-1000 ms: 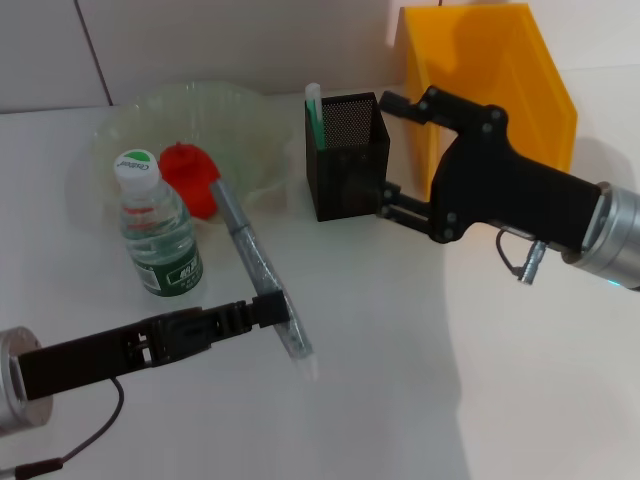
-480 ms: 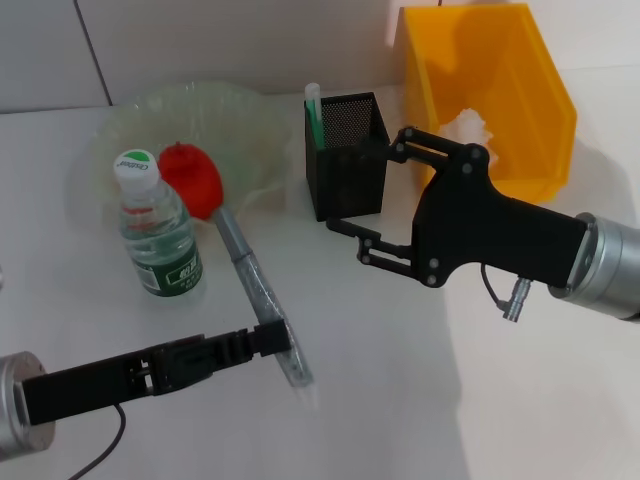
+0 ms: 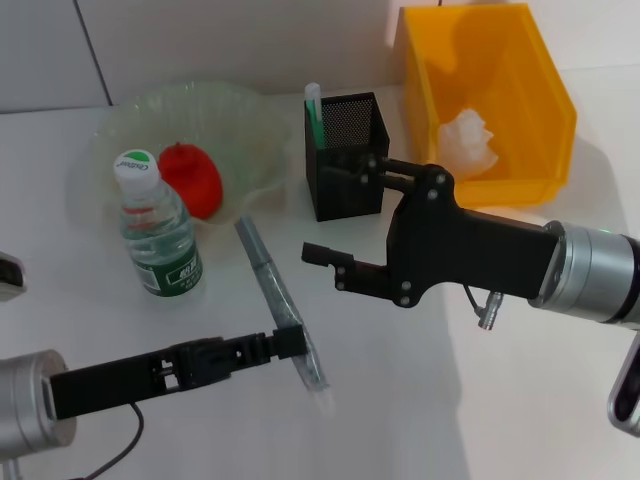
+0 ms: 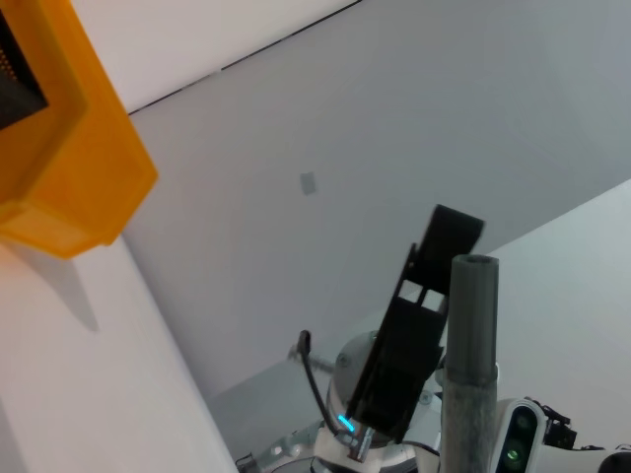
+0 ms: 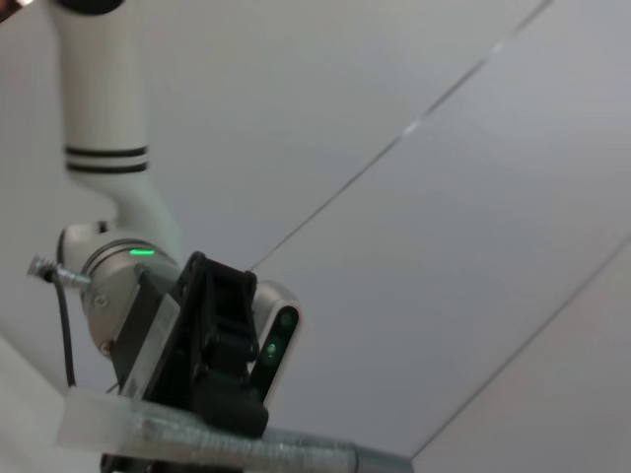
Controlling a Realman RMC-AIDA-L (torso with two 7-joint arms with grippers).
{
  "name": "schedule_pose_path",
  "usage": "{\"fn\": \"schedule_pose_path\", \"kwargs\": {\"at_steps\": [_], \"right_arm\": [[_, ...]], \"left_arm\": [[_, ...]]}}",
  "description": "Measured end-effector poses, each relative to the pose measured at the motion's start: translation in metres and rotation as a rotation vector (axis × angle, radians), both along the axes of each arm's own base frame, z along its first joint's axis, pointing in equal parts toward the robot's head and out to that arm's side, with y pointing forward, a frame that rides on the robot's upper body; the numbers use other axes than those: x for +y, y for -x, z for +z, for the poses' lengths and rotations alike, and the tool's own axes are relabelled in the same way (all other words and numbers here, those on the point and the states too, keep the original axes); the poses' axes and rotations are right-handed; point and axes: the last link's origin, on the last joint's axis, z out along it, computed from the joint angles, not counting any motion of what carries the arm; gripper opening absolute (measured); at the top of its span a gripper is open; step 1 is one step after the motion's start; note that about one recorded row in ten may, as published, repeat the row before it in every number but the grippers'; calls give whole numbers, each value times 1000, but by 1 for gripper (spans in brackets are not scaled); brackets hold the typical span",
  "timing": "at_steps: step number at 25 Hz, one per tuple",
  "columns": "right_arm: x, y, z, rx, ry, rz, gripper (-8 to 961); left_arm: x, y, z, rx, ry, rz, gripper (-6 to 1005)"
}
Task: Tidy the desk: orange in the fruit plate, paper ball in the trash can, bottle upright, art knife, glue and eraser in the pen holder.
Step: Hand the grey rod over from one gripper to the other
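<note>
My left gripper (image 3: 293,345) is shut on the art knife (image 3: 268,285), a long grey stick held slanted over the desk's front middle. The knife also shows in the left wrist view (image 4: 469,367) and the right wrist view (image 5: 237,443). Just in front of the pen holder (image 3: 346,160), my right gripper (image 3: 340,207) hangs open with nothing in it. A green-and-white glue stick (image 3: 313,112) stands in the holder. The paper ball (image 3: 468,140) lies inside the trash can (image 3: 540,110). The orange (image 3: 192,178) rests in the fruit plate (image 3: 245,120). The bottle (image 3: 155,228) stands upright. The eraser is out of view.
The bottle stands directly in front of the fruit plate at the left. The trash can sits at the back right, close beside the pen holder. A wall runs behind the desk.
The right gripper moved nearer and a little left; the paper ball stayed in the trash can. The left gripper carried the art knife a little right and nearer, off the orange.
</note>
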Motion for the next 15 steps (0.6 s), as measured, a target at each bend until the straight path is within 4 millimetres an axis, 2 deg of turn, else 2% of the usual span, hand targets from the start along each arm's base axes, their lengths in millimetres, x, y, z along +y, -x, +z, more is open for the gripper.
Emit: {"fn": "schedule_pose_path", "kwargs": {"at_steps": [2,3,6,8,12,15], "right_arm": [[0,0,-1,-14,-22,24,622],[-2,-1,-2,-39,-58,64,622],[-3,-4,0,-64,-95,90,622],[-4,-11,3,-96,-124,98,621],[-6,-22,7,-138,-150,84,621],[-6,-33,18,-160,-193,54,621]], "left_arm": [[1,1,-5,20,12,11,138],[2,3,-16,75,55,33,138],[2,3,-16,75,55,33,138],[2,4,-28,156,140,49,138],[2,4,-29,162,152,54,138],[2,12,-26,165,143,104,138]]}}
